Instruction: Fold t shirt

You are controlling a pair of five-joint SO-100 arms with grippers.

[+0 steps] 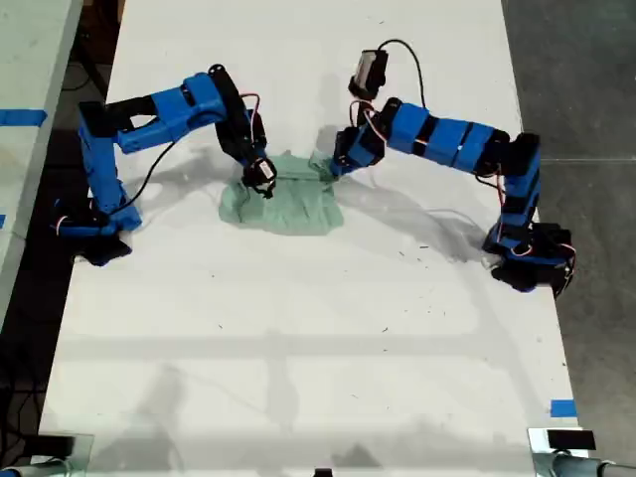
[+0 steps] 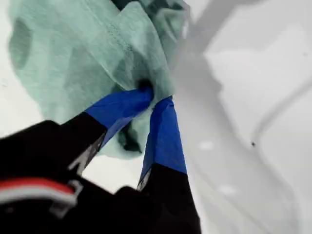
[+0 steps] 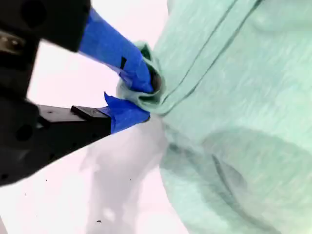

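Note:
The t shirt (image 1: 288, 204), pale mint green and bunched into a wrinkled heap, lies on the white table (image 1: 318, 328) between two blue arms. In the first wrist view my first gripper (image 2: 156, 95) is shut on a gathered fold of the t shirt (image 2: 83, 53). In the second wrist view my second gripper (image 3: 146, 99) pinches a rolled edge of the t shirt (image 3: 234, 97). In the exterior view one arm's gripper (image 1: 261, 179) meets the cloth's far left part and the other arm's gripper (image 1: 334, 165) its far right corner. The wrist views do not show which arm is which.
The arm bases stand at the exterior view's left edge (image 1: 94, 227) and right edge (image 1: 527, 260) of the table. A blue tape mark (image 1: 562, 407) sits near the table's front right corner in the exterior view. A second surface (image 1: 30, 119) adjoins on the exterior view's left.

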